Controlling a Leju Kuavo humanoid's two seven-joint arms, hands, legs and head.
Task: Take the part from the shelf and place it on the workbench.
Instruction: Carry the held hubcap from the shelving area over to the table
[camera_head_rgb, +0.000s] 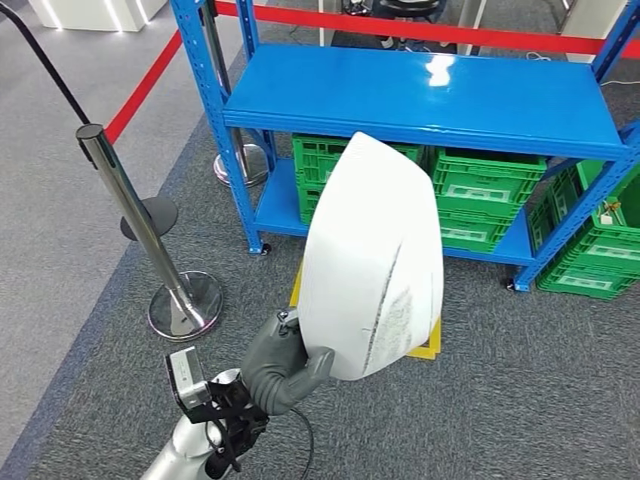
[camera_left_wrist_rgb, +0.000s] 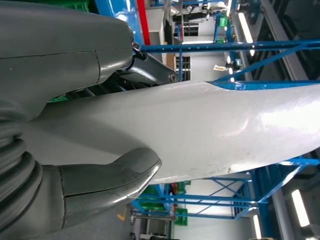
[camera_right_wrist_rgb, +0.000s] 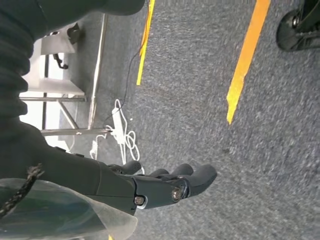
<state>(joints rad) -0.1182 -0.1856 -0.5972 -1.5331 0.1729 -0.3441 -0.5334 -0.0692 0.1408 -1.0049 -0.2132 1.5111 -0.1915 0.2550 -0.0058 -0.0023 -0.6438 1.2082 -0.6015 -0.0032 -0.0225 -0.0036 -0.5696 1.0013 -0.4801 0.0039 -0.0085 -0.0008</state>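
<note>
My left hand (camera_head_rgb: 281, 368) grips the lower edge of a large white curved part (camera_head_rgb: 371, 260), held up in front of the blue shelf (camera_head_rgb: 423, 100). In the left wrist view the thumb (camera_left_wrist_rgb: 109, 182) and fingers (camera_left_wrist_rgb: 75, 60) clamp the white part (camera_left_wrist_rgb: 211, 130) between them. The shelf's top board is bare and glossy. My right hand (camera_right_wrist_rgb: 158, 185) hangs over the grey carpet with its fingers stretched out and nothing in them.
Green crates (camera_head_rgb: 483, 195) fill the shelf's lower level, with more (camera_head_rgb: 604, 250) on the floor at right. A chrome stanchion (camera_head_rgb: 140, 225) with red belts (camera_head_rgb: 143, 90) stands at left. Yellow floor tape (camera_right_wrist_rgb: 247, 55) and a white cable (camera_right_wrist_rgb: 122, 132) lie on the carpet.
</note>
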